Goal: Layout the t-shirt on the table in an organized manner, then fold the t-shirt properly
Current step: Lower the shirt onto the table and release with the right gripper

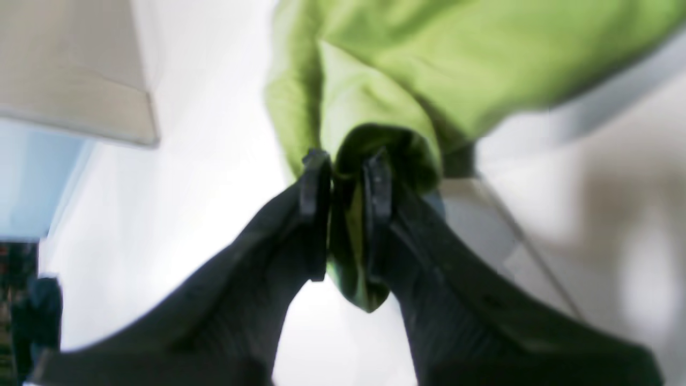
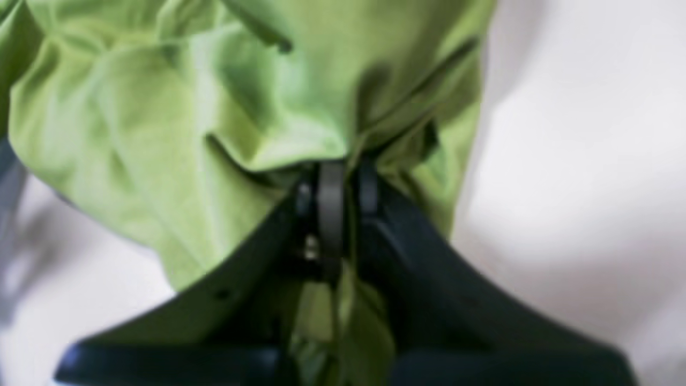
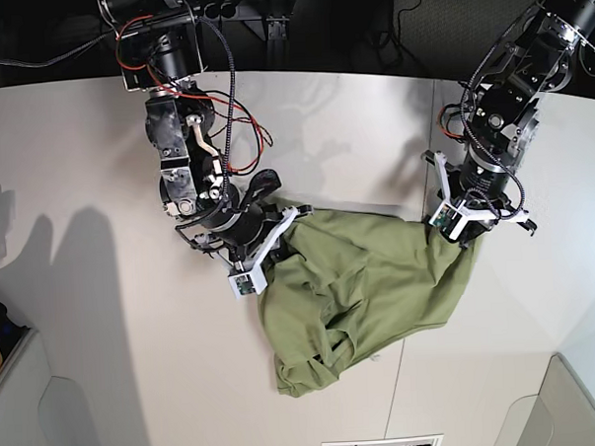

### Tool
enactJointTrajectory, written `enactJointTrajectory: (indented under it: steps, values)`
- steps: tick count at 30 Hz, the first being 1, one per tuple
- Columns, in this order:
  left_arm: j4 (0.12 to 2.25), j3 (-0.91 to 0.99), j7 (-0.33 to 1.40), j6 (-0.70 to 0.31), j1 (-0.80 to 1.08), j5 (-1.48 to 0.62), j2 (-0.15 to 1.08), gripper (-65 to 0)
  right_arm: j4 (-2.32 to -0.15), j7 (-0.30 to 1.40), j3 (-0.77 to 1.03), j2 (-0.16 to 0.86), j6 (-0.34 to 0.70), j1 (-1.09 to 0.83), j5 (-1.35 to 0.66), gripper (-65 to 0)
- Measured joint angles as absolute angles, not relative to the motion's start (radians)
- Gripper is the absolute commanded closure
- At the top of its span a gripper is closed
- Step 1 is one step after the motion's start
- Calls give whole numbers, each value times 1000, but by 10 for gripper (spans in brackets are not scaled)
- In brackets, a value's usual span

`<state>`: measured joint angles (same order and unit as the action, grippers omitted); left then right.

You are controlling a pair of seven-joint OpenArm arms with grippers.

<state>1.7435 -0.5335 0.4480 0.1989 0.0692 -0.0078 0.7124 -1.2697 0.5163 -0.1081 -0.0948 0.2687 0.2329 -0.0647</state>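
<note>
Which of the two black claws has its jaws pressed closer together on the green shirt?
The right gripper: its jaws pinch the olive-green cotton t-shirt nearly shut; the left gripper shows a wider cloth-filled gap.

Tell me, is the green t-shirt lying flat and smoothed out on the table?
No. In the base view the t-shirt is crumpled and bunched, hanging between the two grippers above the white table.

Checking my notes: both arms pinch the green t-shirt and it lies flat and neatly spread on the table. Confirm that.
Not flat: the t-shirt is bunched and wrinkled on the table, as the base view shows. Both arms do pinch it, their jaws closed on cloth.
</note>
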Motion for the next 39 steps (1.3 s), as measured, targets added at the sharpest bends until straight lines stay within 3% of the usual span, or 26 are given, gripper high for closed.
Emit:
enactJointTrajectory:
  steps: [6, 11, 17, 22, 27, 31, 38, 39]
  values:
    - [1744, -533, 463, 310, 69, 97, 712, -98, -1485, 633, -90, -85, 272, 231, -27, 0]
    - [1743, -533, 487, 314, 69, 141, 721, -57, -1703, 675, -68, -65, 273, 244, -31, 0]
    - [1744, -533, 502, 310, 70, 137, 731, -57, -1715, 701, 22, -15, 265, 227, -19, 0]
    - [1776, -533, 512, 242, 78, 139, 731, -58, -1719, 708, 100, -9, 258, 228, -84, 0]
    - [1811, -533, 509, 235, 86, 137, 731, -58, -1735, 697, 109, -12, 348, 247, -198, 0]
    - [1811, -533, 497, 235, 86, 104, 731, -58, -1736, 693, 19, -15, 423, 295, -240, 0]
    - [1806, -533, 445, 152, 83, 29, 731, -58, -1699, 722, -334, -15, 517, 297, -227, 0]
    - [1802, -533, 444, 155, 82, 29, 731, -58, -1686, 723, -375, -16, 517, 295, -205, -98]
